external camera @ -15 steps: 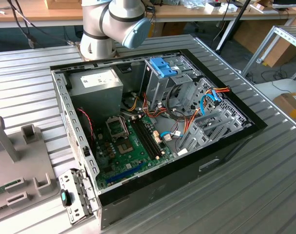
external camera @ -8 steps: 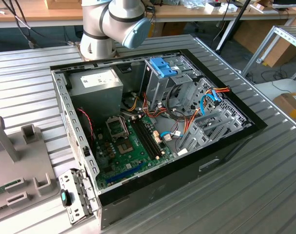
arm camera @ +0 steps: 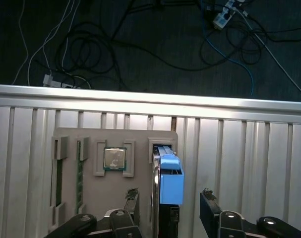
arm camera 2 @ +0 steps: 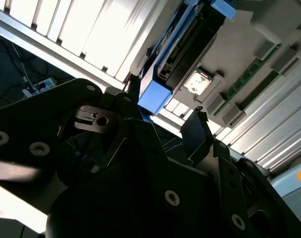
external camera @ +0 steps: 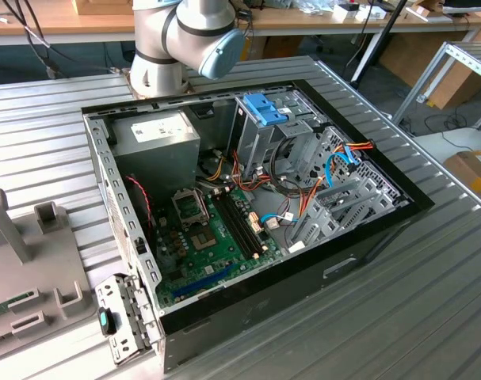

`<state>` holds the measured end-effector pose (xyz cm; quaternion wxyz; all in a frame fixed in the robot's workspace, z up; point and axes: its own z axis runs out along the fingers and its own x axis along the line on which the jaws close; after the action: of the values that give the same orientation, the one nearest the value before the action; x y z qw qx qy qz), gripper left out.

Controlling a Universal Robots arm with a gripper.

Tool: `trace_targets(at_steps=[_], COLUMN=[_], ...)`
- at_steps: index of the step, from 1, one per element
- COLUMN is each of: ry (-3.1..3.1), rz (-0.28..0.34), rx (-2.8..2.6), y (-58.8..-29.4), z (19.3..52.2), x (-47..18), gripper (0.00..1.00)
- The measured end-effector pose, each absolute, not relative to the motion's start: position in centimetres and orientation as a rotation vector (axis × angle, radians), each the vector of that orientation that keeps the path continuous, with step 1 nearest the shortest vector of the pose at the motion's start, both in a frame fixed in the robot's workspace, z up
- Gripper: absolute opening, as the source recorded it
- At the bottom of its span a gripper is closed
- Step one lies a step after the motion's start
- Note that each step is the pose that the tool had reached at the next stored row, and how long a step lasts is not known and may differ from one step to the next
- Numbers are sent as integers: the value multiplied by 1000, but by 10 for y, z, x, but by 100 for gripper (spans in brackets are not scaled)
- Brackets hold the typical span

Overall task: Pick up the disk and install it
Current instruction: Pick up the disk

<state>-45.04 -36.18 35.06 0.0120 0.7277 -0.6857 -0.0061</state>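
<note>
Though wide apart — fingers (arm camera: 210,209) still above disk (arm camera: 171,184).

We see an open computer case (external camera: 303,277) lying on its side on the ribbed metal tabletop (external camera: 430,301), across the middle of the exterior view. Inside it, a grey power supply (external camera: 154,134) sits at the upper left with a green motherboard (external camera: 212,237) below it. A tall silver drive cage (external camera: 260,138) topped with paired blue clips (external camera: 265,109) stands at the upper middle. Orange and red wires (external camera: 307,194) and a thin blue cable (external camera: 330,166) run toward the exterior view's right. A grey fixture tray (external camera: 34,253) rests at the exterior view's left. In the first wrist view it carries a processor chip (arm camera: 114,158) and green memory sticks (arm camera: 79,173). Beyond the tabletop's edge, loose cables (arm camera: 90,44) and a power strip (arm camera: 224,17) lie on the dark floor (arm camera: 155,64).
</note>
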Motion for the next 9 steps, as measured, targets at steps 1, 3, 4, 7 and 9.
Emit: trace_targets(at_steps=[1, 3, 4, 7, 9], ry=[-2138, -2138, -2138, -2138, -2138], rz=[-19, -19, -19, -19, -19], rx=[2269, 2269, 2269, 2269, 2269], y=[-362, -362, -362, -362, -362], z=[350, 349, 349, 348, 348], x=[-450, -450, -450, -450, -450], gripper=[60, 60, 60, 60, 60])
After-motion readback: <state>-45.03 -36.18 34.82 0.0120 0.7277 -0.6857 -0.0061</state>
